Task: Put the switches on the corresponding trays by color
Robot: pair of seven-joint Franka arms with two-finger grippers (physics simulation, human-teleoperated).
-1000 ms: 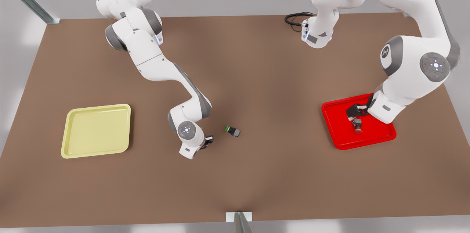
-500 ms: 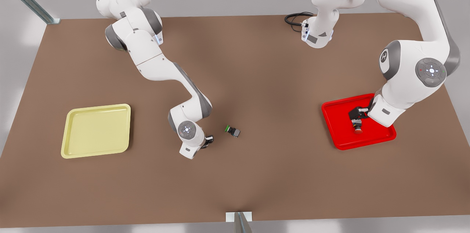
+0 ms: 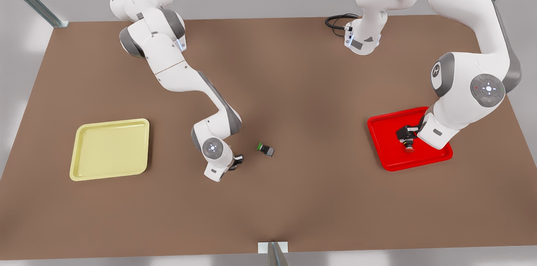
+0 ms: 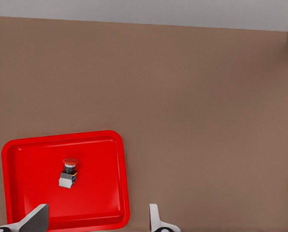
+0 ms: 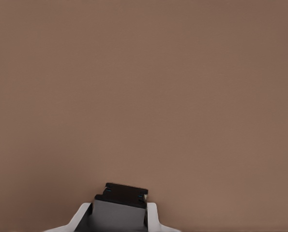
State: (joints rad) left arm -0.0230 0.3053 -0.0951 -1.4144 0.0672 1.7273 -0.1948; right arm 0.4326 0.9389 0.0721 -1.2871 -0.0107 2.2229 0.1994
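brown table [image 3: 293, 199] first, wide and bare. pale yellow tray [image 3: 110, 148] sits at the front view's left, red tray [image 3: 384, 148] at its right with the red switch [image 4: 68, 172] lying inside. left gripper [image 4: 96, 218] hovers above it, fingers spread. right gripper [image 5: 118, 212], low by the green-capped switch [image 3: 265, 149], pinches a dark block, probably the yellow switch. best lift straight, carry level, release low.
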